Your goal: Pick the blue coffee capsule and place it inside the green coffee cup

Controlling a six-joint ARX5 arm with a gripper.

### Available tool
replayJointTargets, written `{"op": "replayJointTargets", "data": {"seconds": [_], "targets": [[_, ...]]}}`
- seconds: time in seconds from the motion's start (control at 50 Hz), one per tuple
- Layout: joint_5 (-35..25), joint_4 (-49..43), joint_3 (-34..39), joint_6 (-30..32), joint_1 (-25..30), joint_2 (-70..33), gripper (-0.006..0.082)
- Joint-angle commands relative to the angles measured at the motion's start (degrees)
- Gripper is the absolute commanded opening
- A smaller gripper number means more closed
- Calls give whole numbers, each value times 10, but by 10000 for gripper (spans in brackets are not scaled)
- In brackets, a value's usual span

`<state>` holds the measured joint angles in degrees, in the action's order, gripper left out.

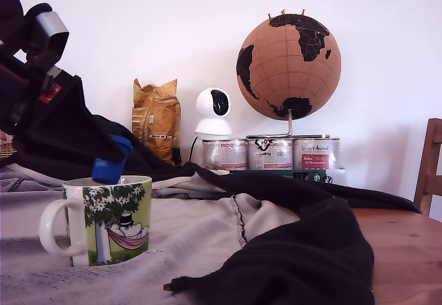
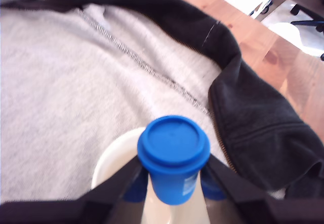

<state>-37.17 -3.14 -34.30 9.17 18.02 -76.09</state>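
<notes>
The end effector (image 2: 174, 181) is letting go of the blue coffee capsule (image 2: 173, 165); it hangs right over the green coffee cup (image 1: 103, 219). Next the capsule likely drops in; the handle points to nine o'clock in the exterior view.

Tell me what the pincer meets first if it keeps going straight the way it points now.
Most likely the green coffee cup: the pincer, letting go of the blue coffee capsule, points down at its open mouth. Depth is unclear, so rim contact is possible.

We cannot read any text: the labels on the three tins (image 1: 270, 154), the orange bag (image 1: 156, 120) and the blue coffee capsule (image 2: 173, 158) are too blurred.
</notes>
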Motion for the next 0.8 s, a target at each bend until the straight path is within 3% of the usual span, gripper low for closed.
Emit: {"op": "replayJointTargets", "data": {"seconds": [0.0, 0.06, 0.3, 0.4, 0.5, 0.68, 0.72, 0.78], "targets": [[3, 0, -15, 5, 4, 5, 593], [4, -4, -21, 5, 4, 5, 659], [14, -52, -64, 3, 8, 29, 659], [51, -66, -78, 0, 7, 51, 621], [104, -69, -82, -2, 5, 79, 479], [169, -82, -82, -13, -11, 133, 36], [177, -86, -82, -12, -15, 145, -20], [199, -92, -82, -13, -21, 161, -21]]}}
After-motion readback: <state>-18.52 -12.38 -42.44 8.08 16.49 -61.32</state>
